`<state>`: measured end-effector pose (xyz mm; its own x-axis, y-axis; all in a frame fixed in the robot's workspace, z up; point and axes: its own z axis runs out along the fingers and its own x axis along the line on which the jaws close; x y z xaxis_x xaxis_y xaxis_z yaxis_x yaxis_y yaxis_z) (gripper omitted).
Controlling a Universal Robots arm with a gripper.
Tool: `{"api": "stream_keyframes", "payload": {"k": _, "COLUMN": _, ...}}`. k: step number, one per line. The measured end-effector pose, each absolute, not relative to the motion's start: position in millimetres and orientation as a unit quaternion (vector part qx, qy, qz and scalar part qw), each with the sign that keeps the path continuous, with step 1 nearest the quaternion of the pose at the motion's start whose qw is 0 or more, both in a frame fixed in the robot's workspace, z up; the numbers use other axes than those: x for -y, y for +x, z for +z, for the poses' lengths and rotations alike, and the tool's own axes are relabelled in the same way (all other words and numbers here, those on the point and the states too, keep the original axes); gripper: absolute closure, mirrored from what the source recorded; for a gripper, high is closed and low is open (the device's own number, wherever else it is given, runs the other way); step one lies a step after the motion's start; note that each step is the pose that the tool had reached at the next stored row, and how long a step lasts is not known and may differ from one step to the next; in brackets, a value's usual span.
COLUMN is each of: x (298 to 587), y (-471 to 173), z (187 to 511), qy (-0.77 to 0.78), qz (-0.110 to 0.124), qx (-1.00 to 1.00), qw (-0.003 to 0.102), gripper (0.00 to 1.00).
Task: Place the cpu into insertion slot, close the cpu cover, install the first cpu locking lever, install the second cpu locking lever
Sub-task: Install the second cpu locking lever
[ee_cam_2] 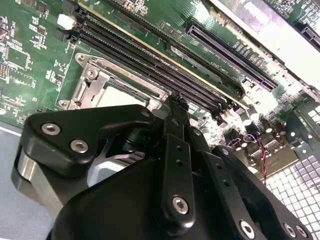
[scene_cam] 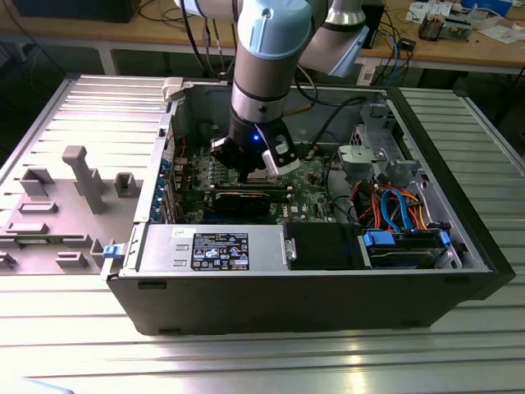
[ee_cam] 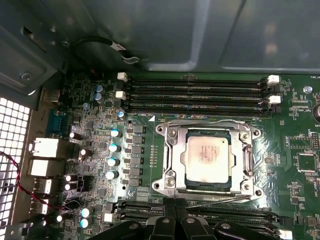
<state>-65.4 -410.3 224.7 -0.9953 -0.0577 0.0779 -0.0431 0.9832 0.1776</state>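
Black metal gripper fingers [ee_cam_2: 177, 130], seen in the second wrist view, taper together to a narrow tip with no gap visible between them and nothing held; the gripper [ee_cam: 175, 212] hangs just beside the near edge of the socket in the first wrist view. In the exterior view the gripper [scene_cam: 261, 164] reaches down into the open grey computer case [scene_cam: 459, 246].

The cpu [ee_cam: 207, 159], a small flat square chip with a dull silver metal top, already lies seated in the insertion slot [ee_cam: 250, 157], a square socket with a dark metal rim on the green motherboard [ee_cam: 295, 145]. The cpu cover [ee_cam: 172, 145], a thin silver-grey metal frame plate with a large square window, lies flat around the chip. A thin wire locking lever [ee_cam: 220, 199] runs along the socket edge nearest the gripper; a second [ee_cam: 210, 123] runs along the far edge, beside the long black memory slots [ee_cam: 195, 92]. Whether either lever is fully latched cannot be told.

Handling, as a judgement: the chip is light, rigid and fragile, best left untouched on its top. The levers are springy, slim and slippery; they are best taken at their bent free ends.
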Motion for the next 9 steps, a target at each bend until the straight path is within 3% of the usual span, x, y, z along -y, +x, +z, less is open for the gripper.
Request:
{"api": "stream_keyframes", "payload": {"k": 3, "x": 412.4, "y": -65.8, "z": 224.6, "qy": 0.026, "qz": -0.09, "qx": 0.995, "qw": 0.039, "gripper": 0.89}}
{"api": "stream_keyframes", "payload": {"k": 6, "x": 420.8, "y": -67.6, "z": 223.7, "qy": 0.027, "qz": -0.117, "qx": 0.992, "qw": 0.038, "gripper": 0.89}}
{"api": "stream_keyframes", "payload": {"k": 9, "x": 424.2, "y": -69.9, "z": 219.5, "qy": 0.027, "qz": -0.128, "qx": 0.991, "qw": 0.038, "gripper": 0.89}}
